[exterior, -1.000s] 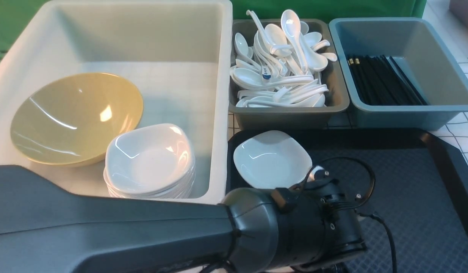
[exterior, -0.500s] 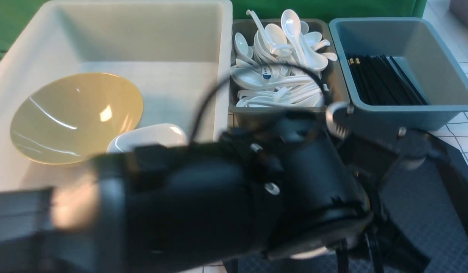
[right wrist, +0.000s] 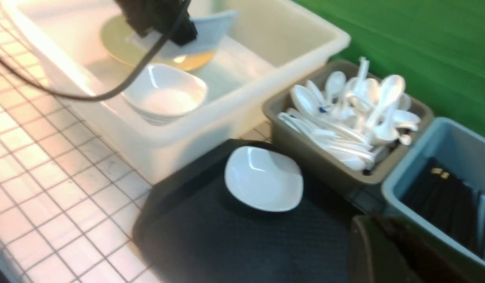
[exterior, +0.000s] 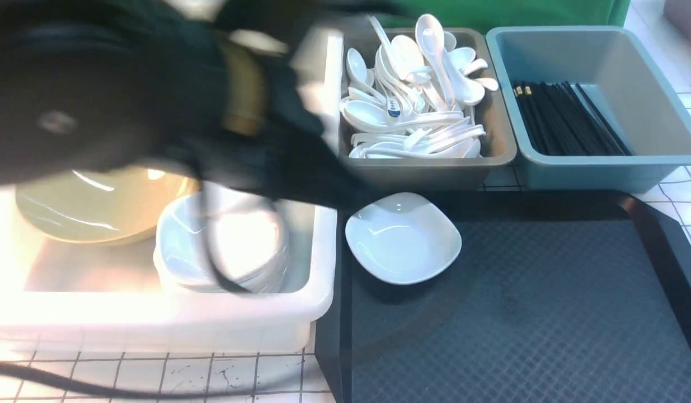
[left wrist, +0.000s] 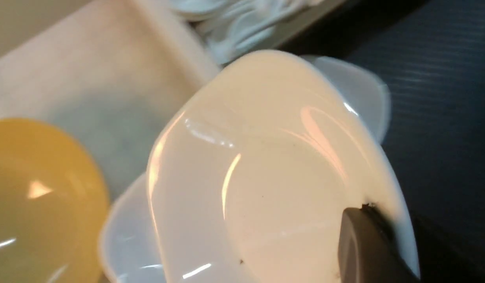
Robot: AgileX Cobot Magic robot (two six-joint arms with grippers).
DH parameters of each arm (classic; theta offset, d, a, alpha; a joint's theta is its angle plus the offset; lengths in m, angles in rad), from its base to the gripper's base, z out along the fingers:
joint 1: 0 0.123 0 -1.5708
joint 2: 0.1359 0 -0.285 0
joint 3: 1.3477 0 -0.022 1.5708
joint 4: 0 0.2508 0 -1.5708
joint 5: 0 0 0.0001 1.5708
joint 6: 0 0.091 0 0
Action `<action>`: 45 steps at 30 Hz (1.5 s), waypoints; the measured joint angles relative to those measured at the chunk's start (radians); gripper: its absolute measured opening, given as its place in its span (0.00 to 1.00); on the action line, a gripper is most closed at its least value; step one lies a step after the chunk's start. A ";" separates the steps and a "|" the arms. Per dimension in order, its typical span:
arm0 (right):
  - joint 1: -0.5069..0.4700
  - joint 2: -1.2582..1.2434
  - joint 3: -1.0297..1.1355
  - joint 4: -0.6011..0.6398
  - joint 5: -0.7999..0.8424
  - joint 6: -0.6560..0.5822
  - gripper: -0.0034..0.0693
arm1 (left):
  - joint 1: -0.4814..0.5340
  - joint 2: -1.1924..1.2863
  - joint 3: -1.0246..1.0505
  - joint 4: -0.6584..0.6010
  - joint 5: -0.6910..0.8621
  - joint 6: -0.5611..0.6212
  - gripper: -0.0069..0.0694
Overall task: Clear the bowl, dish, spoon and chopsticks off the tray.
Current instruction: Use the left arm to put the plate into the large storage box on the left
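My left gripper (left wrist: 368,208) is shut on the rim of a white squarish dish (left wrist: 266,177). In the right wrist view it (right wrist: 175,35) holds that dish (right wrist: 213,29) above the mustard-yellow bowl (right wrist: 116,47), which lies in the white bin (exterior: 323,246). In the front view the left arm (exterior: 127,89) is a dark blur over that bin. A second white dish (exterior: 403,238) lies at the far left corner of the black tray (exterior: 546,313). I see no spoon or chopsticks on the tray. My right gripper (right wrist: 377,222) is held high, outside the front view.
A stack of white dishes (exterior: 222,246) sits in the white bin beside the bowl (exterior: 99,207). A grey bin (exterior: 496,151) holds several white spoons. A blue bin (exterior: 602,162) holds several black chopsticks (exterior: 569,117). The table (exterior: 155,375) is white tile.
My left arm has swung from low over the tray up and to the left over the white bin, carrying a white dish. The other dish on the tray has not moved.
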State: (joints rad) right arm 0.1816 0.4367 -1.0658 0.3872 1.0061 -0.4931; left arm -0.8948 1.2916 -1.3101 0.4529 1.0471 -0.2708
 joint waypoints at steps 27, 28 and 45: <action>0.000 0.053 0.000 0.013 0.072 -0.023 0.11 | 0.263 0.086 0.382 -0.030 -0.419 0.197 0.18; 0.000 0.053 0.000 0.013 0.072 -0.023 0.11 | 0.263 0.085 0.382 -0.033 -0.417 0.197 0.19; 0.000 0.053 0.000 0.014 0.076 -0.055 0.11 | 0.266 -0.180 0.382 -0.285 -0.301 0.195 0.70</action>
State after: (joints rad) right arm 0.1816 0.4901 -1.0658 0.4009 1.0818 -0.5478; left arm -0.6291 1.1119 -0.9281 0.1681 0.7457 -0.0761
